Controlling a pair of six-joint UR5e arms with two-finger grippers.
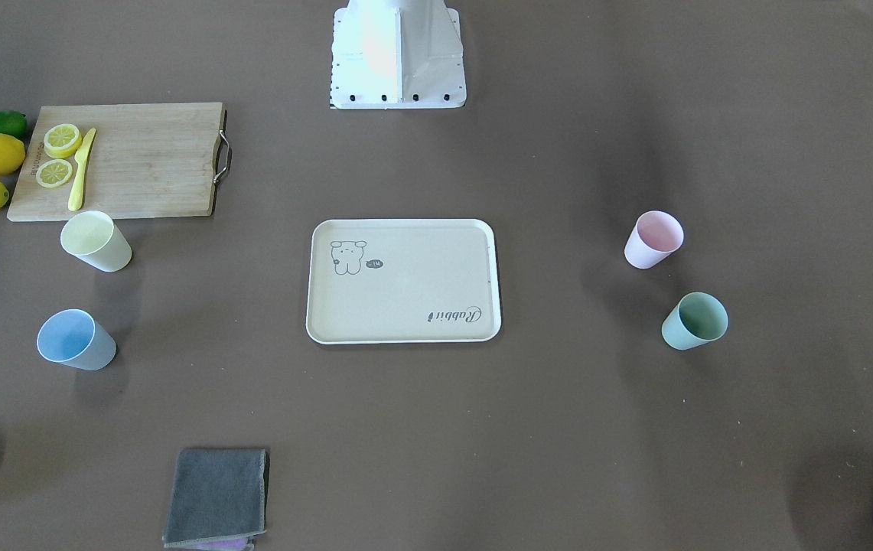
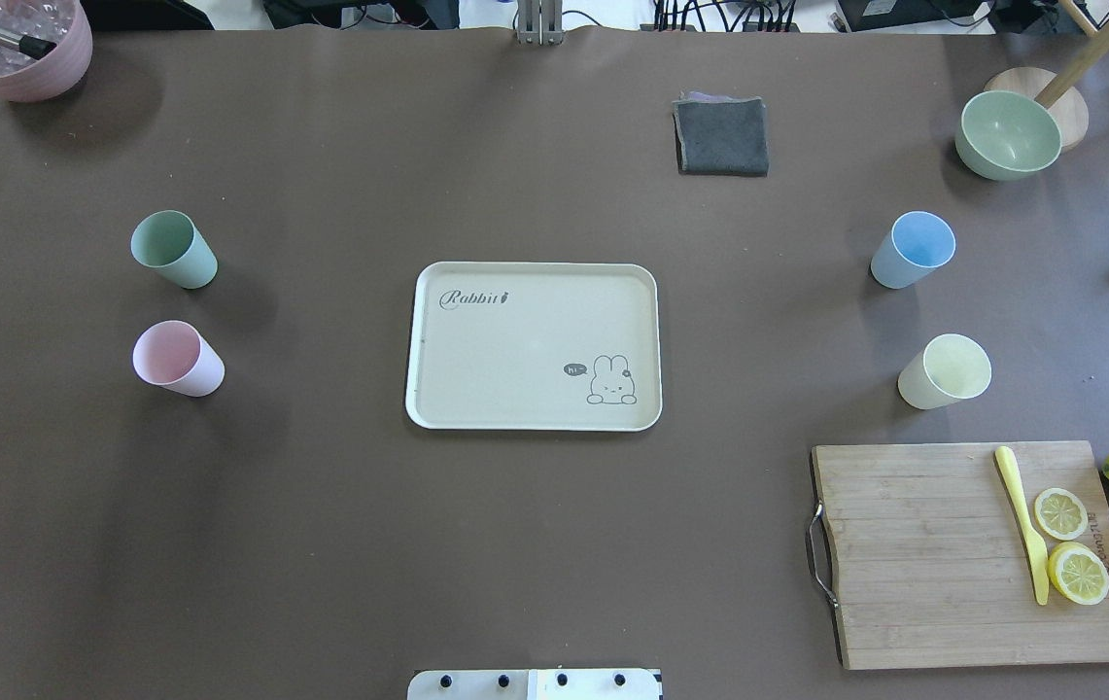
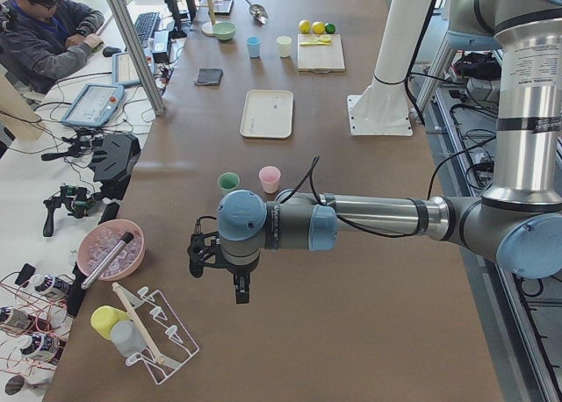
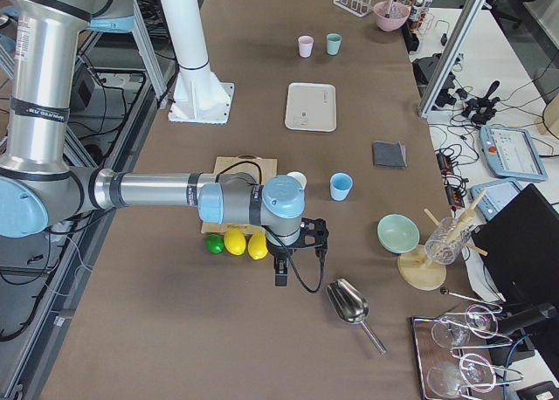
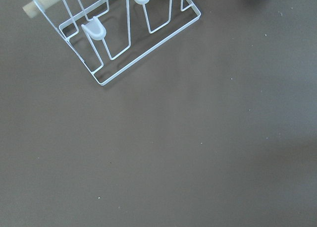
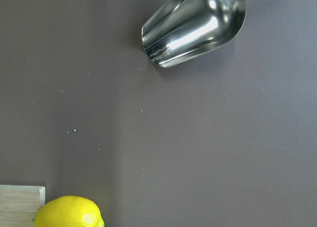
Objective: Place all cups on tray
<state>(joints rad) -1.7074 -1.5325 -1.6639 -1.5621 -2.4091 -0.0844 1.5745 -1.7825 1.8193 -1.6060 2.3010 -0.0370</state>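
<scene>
The cream rabbit tray (image 2: 515,374) lies at the table's middle with nothing on it. The sage green cup (image 2: 173,249) and the pink cup (image 2: 177,358) stand upright to its left in the overhead view. The light blue cup (image 2: 912,249) and the yellow cup (image 2: 945,371) stand to its right. My left gripper (image 3: 217,266) shows only in the exterior left view, beyond the green and pink cups near the table's end. My right gripper (image 4: 295,253) shows only in the exterior right view, near the lemons. I cannot tell whether either is open or shut.
A wooden cutting board (image 2: 923,544) with lemon slices and a yellow knife lies by the yellow cup. A green bowl (image 2: 1009,134), a grey cloth (image 2: 721,136) and a pink pot (image 2: 15,44) sit at the far edge. A metal scoop (image 6: 195,26) and a wire rack (image 5: 124,33) lie below the wrists.
</scene>
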